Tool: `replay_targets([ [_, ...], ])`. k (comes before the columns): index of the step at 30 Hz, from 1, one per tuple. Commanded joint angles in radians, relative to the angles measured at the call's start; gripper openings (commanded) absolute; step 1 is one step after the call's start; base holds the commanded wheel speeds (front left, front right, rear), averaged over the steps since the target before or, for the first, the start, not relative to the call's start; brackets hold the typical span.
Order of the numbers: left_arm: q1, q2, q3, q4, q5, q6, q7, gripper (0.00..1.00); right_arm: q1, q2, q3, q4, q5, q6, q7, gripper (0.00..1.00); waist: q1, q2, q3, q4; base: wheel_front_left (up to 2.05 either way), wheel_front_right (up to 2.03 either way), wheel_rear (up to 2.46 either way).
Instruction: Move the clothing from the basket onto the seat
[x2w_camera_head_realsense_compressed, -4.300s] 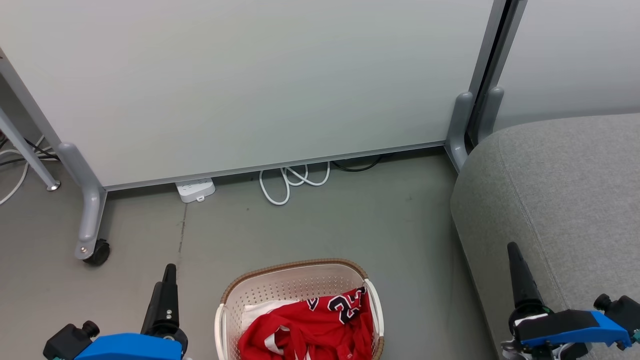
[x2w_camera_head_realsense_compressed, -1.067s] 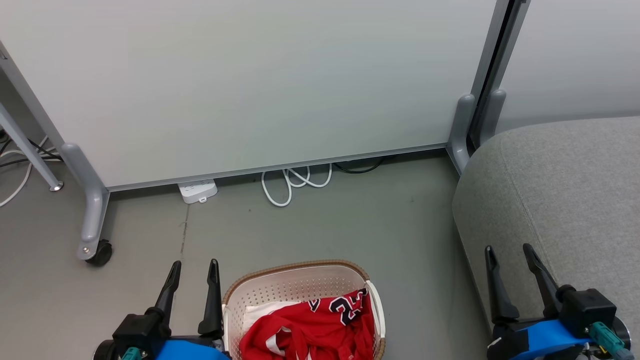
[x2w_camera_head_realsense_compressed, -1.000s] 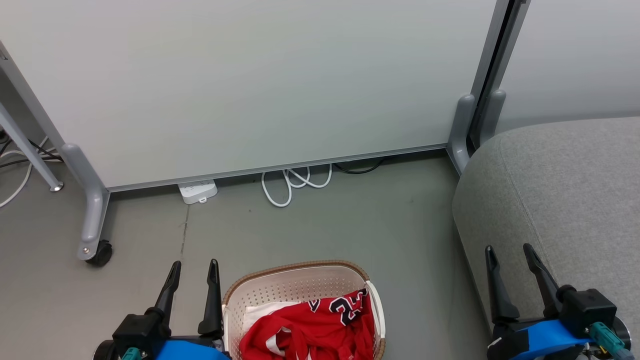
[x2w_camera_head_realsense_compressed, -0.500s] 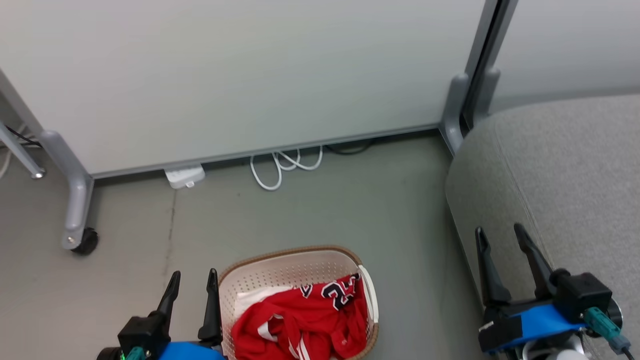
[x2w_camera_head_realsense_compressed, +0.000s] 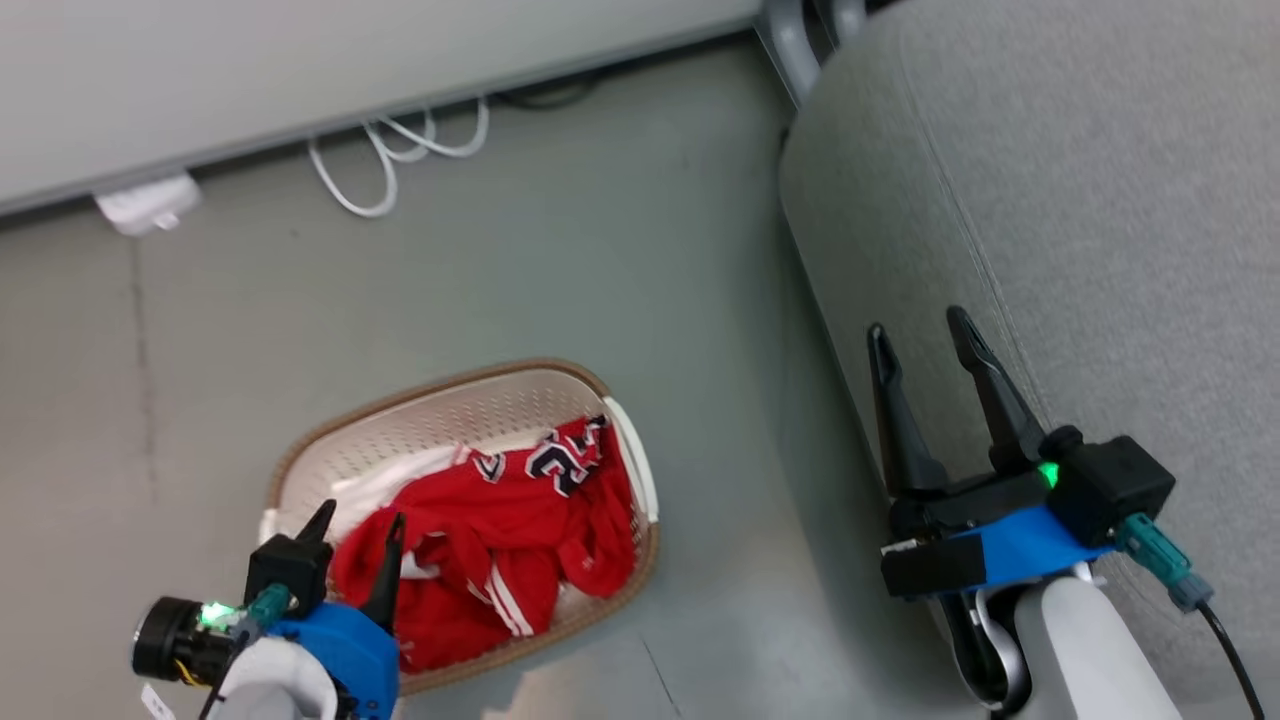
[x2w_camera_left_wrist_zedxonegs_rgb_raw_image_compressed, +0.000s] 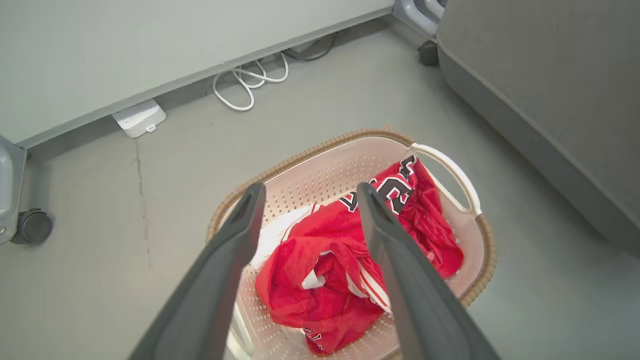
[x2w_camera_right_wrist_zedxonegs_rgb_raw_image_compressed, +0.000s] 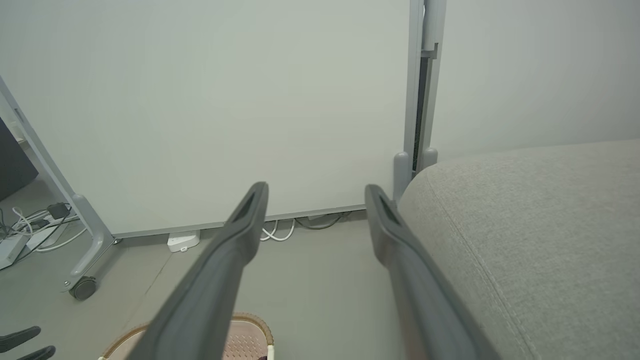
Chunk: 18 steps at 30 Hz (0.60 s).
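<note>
The clothing, a crumpled red pile with white stripes and dark numerals, lies in the cream basket on the floor, over some white fabric. My left gripper hangs open above the basket's near left part. In the left wrist view its fingertips frame the red clothing below, apart from it, inside the basket. My right gripper stands open and empty at the rounded edge of the grey seat. The right wrist view has that gripper pointing along the seat.
A pale partition panel on wheeled grey feet stands behind the basket. A white power strip and a looped white cable lie at its base. A caster sits left of the basket. Grey floor separates basket and seat.
The head camera has tipped down and turned, so the whole picture has shifted. My left gripper has moved from beside the basket's left rim to above the clothing. Both grippers stay open.
</note>
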Motion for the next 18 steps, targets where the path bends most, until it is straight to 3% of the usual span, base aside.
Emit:
replay_targets([
  [1, -0.032, 0.027, -0.011, 0.028, 0.016, -0.010, 0.014, 1.00, -0.031, -0.001, 0.013, 0.008, 0.009, 0.000, -0.012, 1.00, -0.0003, -0.0001, 0.124, -0.104, 0.00, 0.00, 0.00],
  [7, -0.140, 0.104, -0.064, 0.163, 0.080, -0.038, 0.087, 1.00, -0.089, -0.001, 0.047, 0.031, 0.046, 0.000, -0.030, 1.00, -0.0003, -0.0001, 0.241, -0.157, 0.00, 0.00, 0.00],
  [18, -0.263, 0.180, -0.050, 0.275, 0.095, 0.010, 0.134, 1.00, -0.165, -0.001, 0.102, -0.006, 0.135, 0.000, -0.034, 1.00, -0.0003, -0.0001, 0.410, -0.232, 0.00, 0.00, 0.00],
])
